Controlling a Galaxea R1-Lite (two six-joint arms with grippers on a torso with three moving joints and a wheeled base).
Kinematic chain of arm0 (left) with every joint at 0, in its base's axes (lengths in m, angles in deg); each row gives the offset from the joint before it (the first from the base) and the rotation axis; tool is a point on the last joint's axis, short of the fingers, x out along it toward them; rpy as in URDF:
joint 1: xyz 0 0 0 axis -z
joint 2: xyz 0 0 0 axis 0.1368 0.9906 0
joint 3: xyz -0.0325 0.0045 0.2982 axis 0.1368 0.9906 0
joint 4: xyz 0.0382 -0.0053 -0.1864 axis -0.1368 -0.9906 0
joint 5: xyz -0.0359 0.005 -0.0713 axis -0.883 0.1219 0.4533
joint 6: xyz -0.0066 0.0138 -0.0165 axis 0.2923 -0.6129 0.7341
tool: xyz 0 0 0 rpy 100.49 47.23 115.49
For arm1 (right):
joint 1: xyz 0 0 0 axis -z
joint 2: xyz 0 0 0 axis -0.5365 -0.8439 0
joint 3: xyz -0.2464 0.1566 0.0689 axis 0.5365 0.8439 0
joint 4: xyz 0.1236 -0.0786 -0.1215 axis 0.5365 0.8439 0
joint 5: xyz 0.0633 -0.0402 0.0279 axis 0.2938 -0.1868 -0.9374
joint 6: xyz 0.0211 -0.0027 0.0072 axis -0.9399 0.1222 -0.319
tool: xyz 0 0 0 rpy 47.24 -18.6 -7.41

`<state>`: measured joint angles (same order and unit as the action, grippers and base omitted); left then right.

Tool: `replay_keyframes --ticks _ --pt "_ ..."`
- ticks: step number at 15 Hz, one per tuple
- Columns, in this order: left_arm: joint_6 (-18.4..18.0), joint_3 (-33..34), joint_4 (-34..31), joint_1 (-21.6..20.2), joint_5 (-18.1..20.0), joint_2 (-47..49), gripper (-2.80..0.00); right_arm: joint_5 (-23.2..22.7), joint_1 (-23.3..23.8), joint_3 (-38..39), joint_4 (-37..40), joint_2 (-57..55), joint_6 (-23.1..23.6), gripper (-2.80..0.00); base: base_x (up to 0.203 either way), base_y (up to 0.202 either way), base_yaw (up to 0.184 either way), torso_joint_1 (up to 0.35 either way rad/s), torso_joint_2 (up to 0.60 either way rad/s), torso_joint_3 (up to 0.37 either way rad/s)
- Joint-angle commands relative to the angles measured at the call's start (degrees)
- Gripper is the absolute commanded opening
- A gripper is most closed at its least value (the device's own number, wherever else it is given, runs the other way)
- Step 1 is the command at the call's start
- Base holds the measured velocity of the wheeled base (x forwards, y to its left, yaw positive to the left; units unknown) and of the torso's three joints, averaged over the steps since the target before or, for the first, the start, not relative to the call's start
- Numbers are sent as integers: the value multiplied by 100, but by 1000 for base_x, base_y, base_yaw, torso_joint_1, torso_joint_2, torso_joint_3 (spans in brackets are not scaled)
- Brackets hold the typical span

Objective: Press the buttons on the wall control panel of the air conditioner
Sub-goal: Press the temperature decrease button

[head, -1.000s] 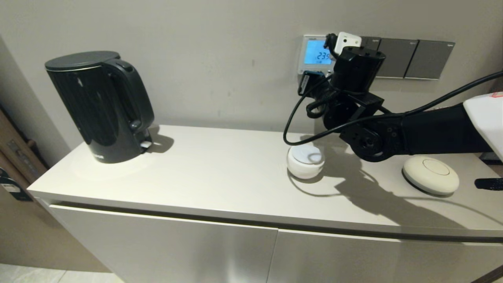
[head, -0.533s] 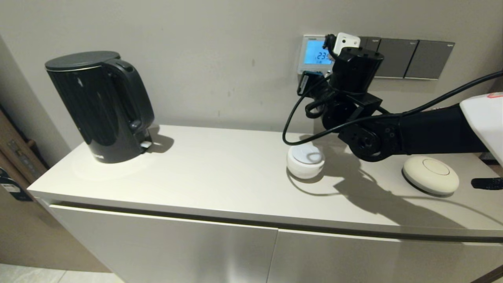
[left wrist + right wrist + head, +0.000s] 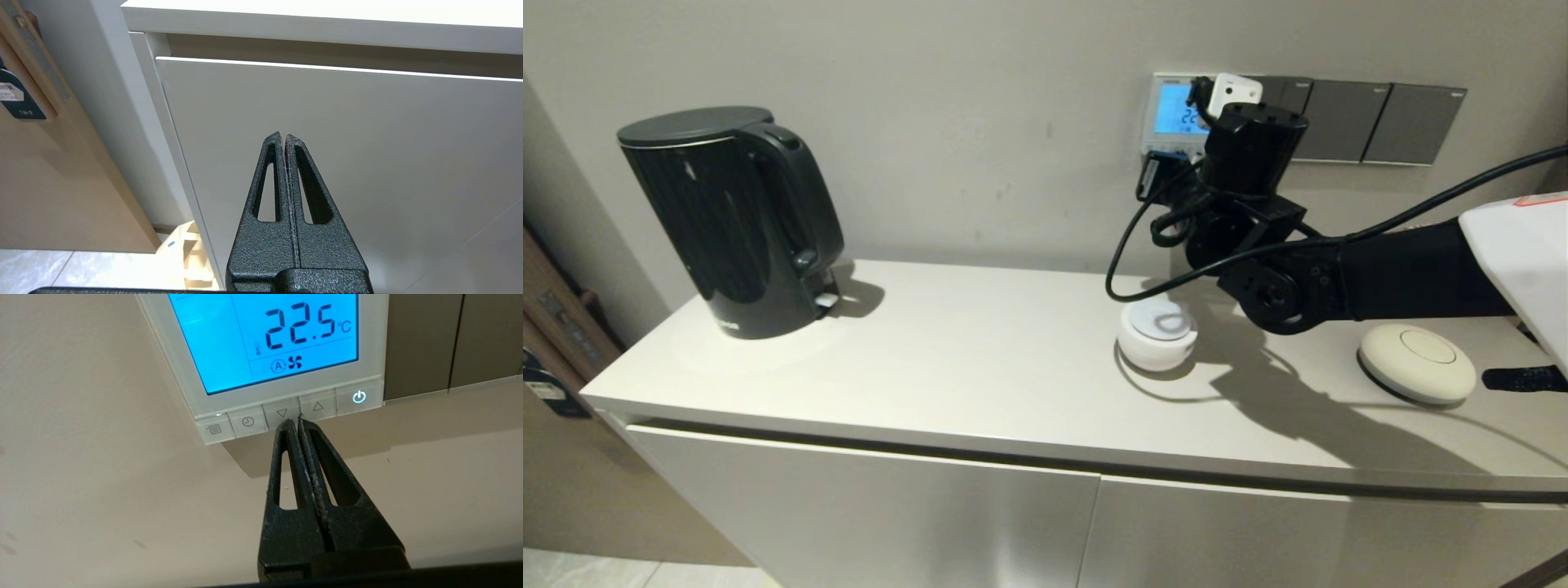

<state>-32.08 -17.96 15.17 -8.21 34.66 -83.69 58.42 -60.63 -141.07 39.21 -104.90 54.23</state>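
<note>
On beige wall (image 3: 931, 122), lit panel (image 3: 282, 347), white cabinet (image 3: 931, 359)

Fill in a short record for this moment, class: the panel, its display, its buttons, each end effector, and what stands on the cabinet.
panel: wall control panel, white frame, lit blue, beside dark grey switch plates
display: 22.5 °C, fan symbol below
buttons: the buttons run along the bottom edge: menu, clock, down, up, power
right end effector: shut, tips at the seam between the down and up buttons
left end effector: shut, low before the cabinet door, idle
cabinet top: black kettle, small white round device, cream disc
</note>
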Motion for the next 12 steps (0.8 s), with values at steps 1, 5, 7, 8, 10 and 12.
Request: replay_keyframes --ticks 1,5,7,8,10,12 --pt "-2 0 2 -1 -2 -2 -280 13 -11 14 -33 -21 -1 -280 0 0 0 0 0 0" --pt "-2 0 2 0 -2 -2 -280 22 -20 102 -54 157 -1 -280 0 0 0 0 0 0" --pt "-2 0 2 0 -10 -2 -280 22 -64 184 -60 280 -1 -280 0 0 0 0 0 0" --pt "-2 0 2 -4 -2 5 -280 22 -81 228 -68 342 0 -280 0 0 0 0 0 0" --pt "-2 0 2 0 -2 -2 -280 22 -96 292 -61 512 8 -280 0 0 0 0 0 0" --pt "-2 0 2 0 -3 -2 -280 22 -124 322 -35 646 8 -280 0 0 0 0 0 0"
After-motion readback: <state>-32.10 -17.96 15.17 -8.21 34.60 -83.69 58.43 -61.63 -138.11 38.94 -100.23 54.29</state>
